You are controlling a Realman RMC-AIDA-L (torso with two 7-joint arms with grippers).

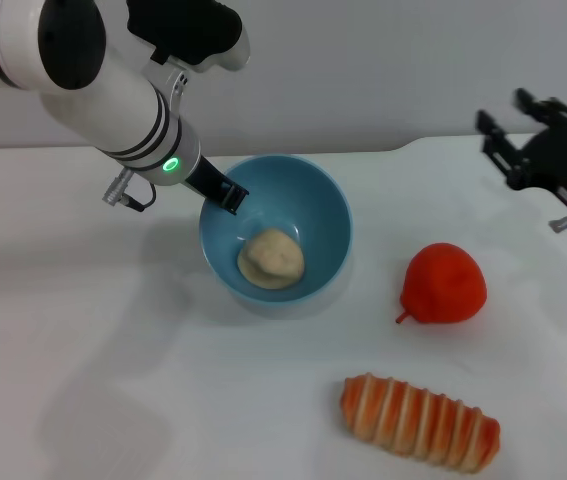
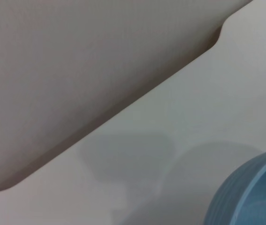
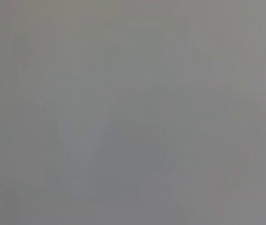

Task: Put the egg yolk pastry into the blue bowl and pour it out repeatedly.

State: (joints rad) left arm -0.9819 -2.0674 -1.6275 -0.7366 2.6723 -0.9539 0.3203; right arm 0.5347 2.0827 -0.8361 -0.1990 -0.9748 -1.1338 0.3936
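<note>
The blue bowl (image 1: pixel 318 215) is held up above the table, tipped so its glossy inside faces me. The egg yolk pastry (image 1: pixel 271 258), a pale beige lump, lies inside it against the lower wall. My left gripper (image 1: pixel 227 194) is at the bowl's back-left rim, and its black fingers are shut on that rim. The bowl's outer wall (image 2: pixel 250 192) also shows in the left wrist view. My right gripper (image 1: pixel 508 135) is moving fast at the far right above the table, with its fingers apart and empty. The right wrist view shows only plain grey.
A red fruit (image 1: pixel 445 284) lies to the right of the bowl. A long orange-striped bread loaf (image 1: pixel 419 421) lies near the front edge. The white table's (image 1: pixel 83 350) back edge meets a grey wall (image 2: pixel 76 70).
</note>
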